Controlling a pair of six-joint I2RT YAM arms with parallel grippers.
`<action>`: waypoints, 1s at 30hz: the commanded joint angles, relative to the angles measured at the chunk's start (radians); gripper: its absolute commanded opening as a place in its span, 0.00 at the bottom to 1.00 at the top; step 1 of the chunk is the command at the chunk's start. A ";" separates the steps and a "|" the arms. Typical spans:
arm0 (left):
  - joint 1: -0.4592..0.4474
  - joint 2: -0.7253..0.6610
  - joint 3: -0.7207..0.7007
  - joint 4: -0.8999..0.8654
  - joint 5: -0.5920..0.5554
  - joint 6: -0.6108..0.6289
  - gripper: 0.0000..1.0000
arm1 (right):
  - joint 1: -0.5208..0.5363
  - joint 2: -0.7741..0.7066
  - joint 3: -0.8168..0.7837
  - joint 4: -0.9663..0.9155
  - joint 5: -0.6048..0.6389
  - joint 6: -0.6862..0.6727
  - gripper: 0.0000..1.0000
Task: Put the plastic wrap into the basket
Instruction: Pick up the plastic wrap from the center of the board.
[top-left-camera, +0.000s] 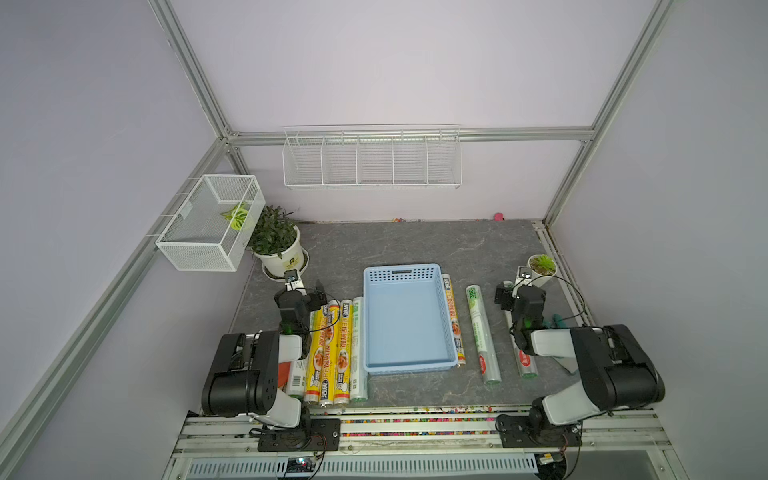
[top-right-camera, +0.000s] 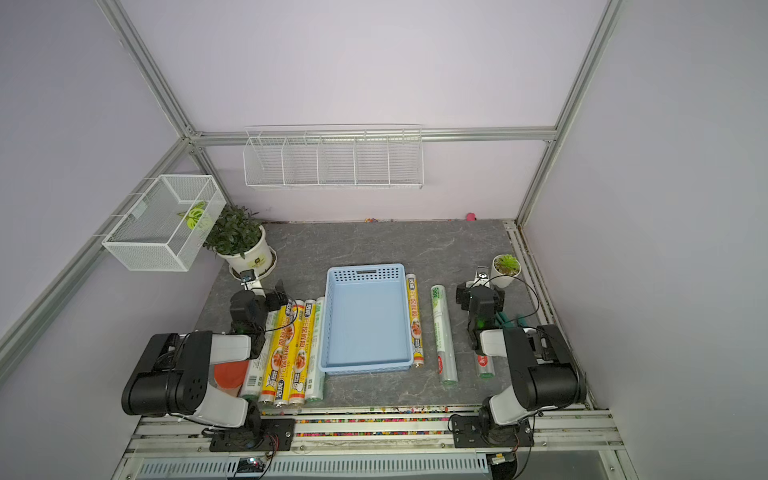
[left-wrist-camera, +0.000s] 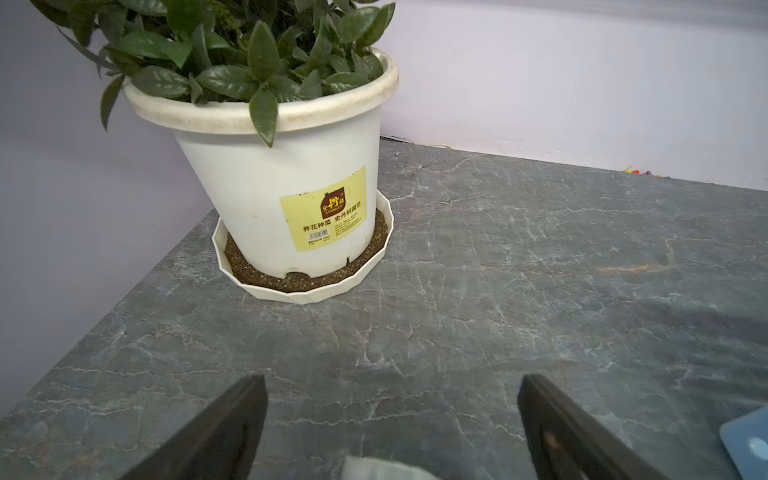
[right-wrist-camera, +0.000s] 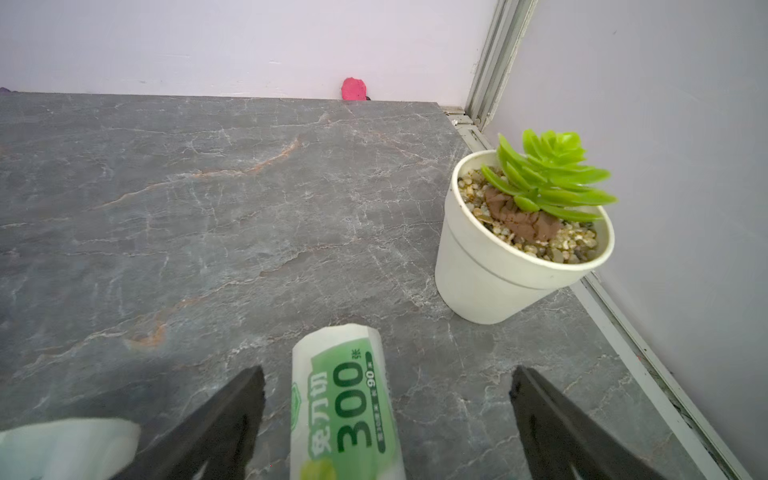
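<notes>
left hand (left-wrist-camera: 392, 380) spread, facing plant pot (left-wrist-camera: 270, 187) | right hand (right-wrist-camera: 388, 370) spread above plastic wrap (right-wrist-camera: 340, 407)

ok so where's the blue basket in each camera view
Top view: basket in the middle of the grey table.
Top view: same spot, slightly further left in the picture.
Left wrist: only one corner shows, at the picture's edge.
Right wrist: not in it.
Shared landmark: the grey table, in all four.
</notes>
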 joint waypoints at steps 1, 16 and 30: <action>0.001 -0.011 0.014 0.010 -0.009 -0.009 1.00 | -0.002 -0.005 0.004 0.000 -0.009 0.006 0.98; 0.001 -0.037 -0.031 0.065 -0.056 -0.027 1.00 | -0.001 -0.020 0.002 -0.010 -0.016 -0.002 0.97; 0.001 -0.537 0.256 -0.854 -0.205 -0.490 1.00 | 0.018 -0.349 0.330 -0.944 0.002 0.340 0.98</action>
